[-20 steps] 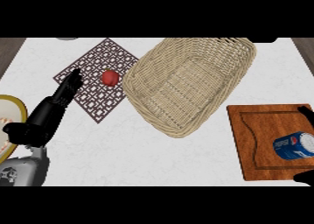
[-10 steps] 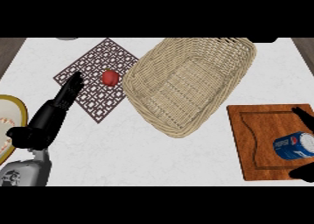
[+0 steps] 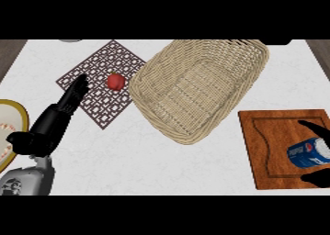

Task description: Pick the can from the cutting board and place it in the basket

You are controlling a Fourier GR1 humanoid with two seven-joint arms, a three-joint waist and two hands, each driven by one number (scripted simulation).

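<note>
A blue can (image 3: pixel 308 153) stands upright at the right end of the wooden cutting board (image 3: pixel 269 142). My right hand (image 3: pixel 321 131) comes in from the right edge and is open, with its fingers above the can and its thumb below, straddling it without closing on it. Most of that hand is cut off by the edge of the view. The woven basket (image 3: pixel 168 124) stands empty in the middle, to the upper left of the board. At the left, my left hand (image 3: pixel 48 128) rests open, its fingers pointing up over a patterned mat.
A small red object (image 3: pixel 115 81) sits on the brown patterned mat (image 3: pixel 106 110) left of the basket. A yellow-rimmed plate (image 3: pixel 1 133) lies at the far left edge. White counter shows between the basket and the board.
My right hand has slid further left, so its fingers and thumb now reach past both sides of the can. The can, the basket and my left hand have stayed put.
</note>
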